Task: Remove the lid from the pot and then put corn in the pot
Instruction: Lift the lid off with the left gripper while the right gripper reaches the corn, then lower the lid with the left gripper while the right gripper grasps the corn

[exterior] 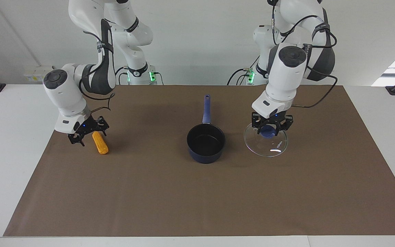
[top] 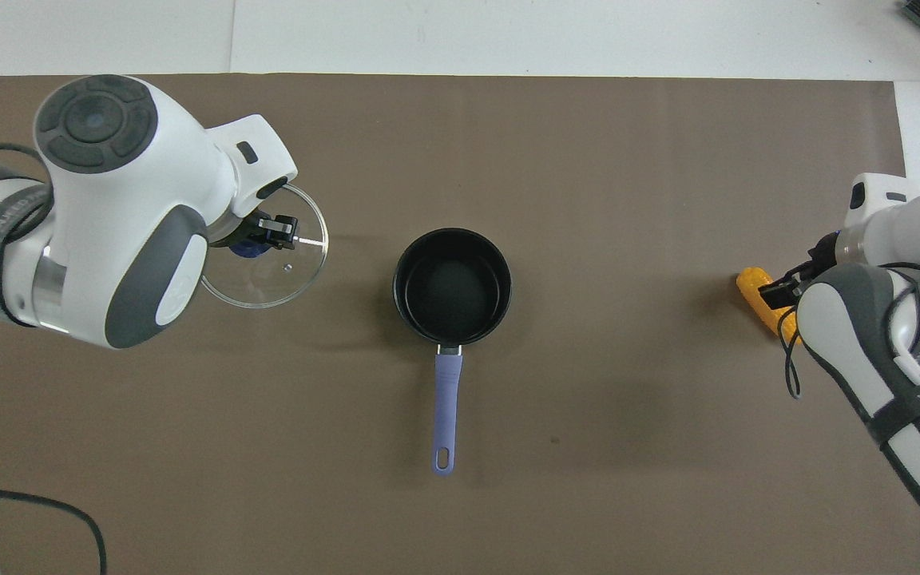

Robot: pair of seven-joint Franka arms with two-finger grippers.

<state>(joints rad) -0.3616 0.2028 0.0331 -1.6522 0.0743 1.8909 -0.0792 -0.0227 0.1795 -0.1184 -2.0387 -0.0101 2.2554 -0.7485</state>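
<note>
The dark blue pot [exterior: 206,141] stands uncovered and empty at the middle of the mat, its handle [exterior: 206,109] pointing toward the robots; it also shows in the overhead view [top: 452,279]. My left gripper [exterior: 269,129] is shut on the blue knob of the glass lid [exterior: 267,147], which is in the air over the mat beside the pot, toward the left arm's end; the lid also shows in the overhead view [top: 276,271]. My right gripper [exterior: 87,134] is open and low, still above the corn [exterior: 100,144]. The corn lies on the mat toward the right arm's end.
A brown mat [exterior: 197,199] covers most of the white table [exterior: 15,144]. Nothing else lies on the mat between the pot and the corn.
</note>
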